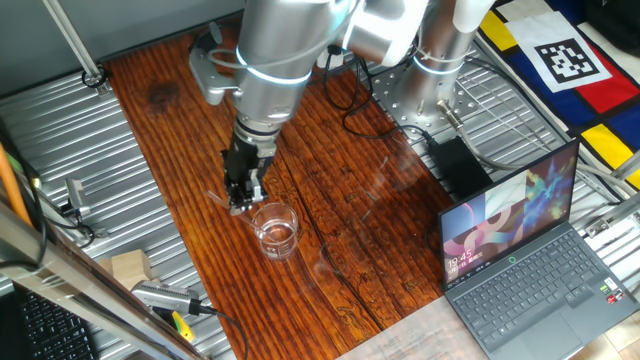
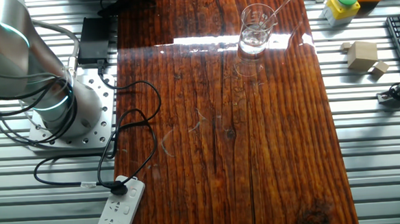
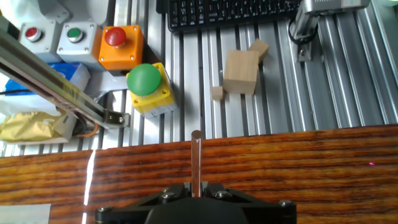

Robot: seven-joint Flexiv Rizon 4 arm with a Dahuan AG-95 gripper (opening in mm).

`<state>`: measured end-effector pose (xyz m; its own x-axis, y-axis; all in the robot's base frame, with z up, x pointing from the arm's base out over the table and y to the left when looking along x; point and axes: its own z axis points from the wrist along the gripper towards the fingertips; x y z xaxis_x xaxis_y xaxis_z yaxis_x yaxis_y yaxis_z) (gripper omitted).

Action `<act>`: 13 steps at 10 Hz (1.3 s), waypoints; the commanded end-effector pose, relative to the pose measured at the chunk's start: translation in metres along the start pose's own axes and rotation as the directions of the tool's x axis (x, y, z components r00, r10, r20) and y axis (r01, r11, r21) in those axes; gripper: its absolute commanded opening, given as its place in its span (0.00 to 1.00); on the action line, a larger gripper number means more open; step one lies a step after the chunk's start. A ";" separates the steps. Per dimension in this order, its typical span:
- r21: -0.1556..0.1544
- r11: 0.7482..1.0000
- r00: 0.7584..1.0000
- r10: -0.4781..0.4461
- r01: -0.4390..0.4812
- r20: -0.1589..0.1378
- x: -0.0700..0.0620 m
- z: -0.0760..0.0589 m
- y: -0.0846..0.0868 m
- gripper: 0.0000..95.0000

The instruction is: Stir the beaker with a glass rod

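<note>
The hand is seen lowered over the wooden surface, just beside the beaker on its far-left side in one fixed view. The glass rod is clamped between the closed fingers; in the hand view it is seen rising straight out from between the fingertips, its rounded end lying over the edge of the wooden surface where the ribbed metal table begins.

In the other fixed view the beaker is seen upright near the far edge of the wooden surface, with a little clear liquid at its bottom. The glass rod is seen there as a faint slanted line, running from the upper right down over the beaker's rim and into the glass. Whether its tip touches the beaker's bottom cannot be told.

Beyond the beaker, on the ribbed metal table, a yellow box with a green button and an orange box with a red button are seen, and a few wooden blocks lie to their right below a black keyboard. On the opposite side of the beaker, an open laptop sits at the end of the wooden surface. A white power strip with a black cable lies near the arm's base.
</note>
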<state>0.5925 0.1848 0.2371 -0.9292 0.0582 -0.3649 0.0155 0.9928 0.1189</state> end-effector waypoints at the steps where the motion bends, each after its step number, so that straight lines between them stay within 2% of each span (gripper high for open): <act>1: -0.001 1.000 1.000 -0.003 0.003 0.006 0.002 -0.002 -0.001 0.00; 6: 0.001 1.000 1.000 0.003 -0.003 0.010 0.006 -0.006 0.000 0.00; 7: -0.001 1.000 1.000 -0.007 0.007 0.021 0.014 -0.003 -0.003 0.00; 10: -0.002 1.000 1.000 -0.007 0.007 0.023 0.013 -0.004 -0.006 0.00; 13: -0.004 1.000 0.999 -0.023 0.023 0.025 0.010 -0.005 -0.016 0.00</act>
<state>0.5825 0.1686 0.2362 -0.9217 0.0355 -0.3863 -0.0096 0.9934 0.1143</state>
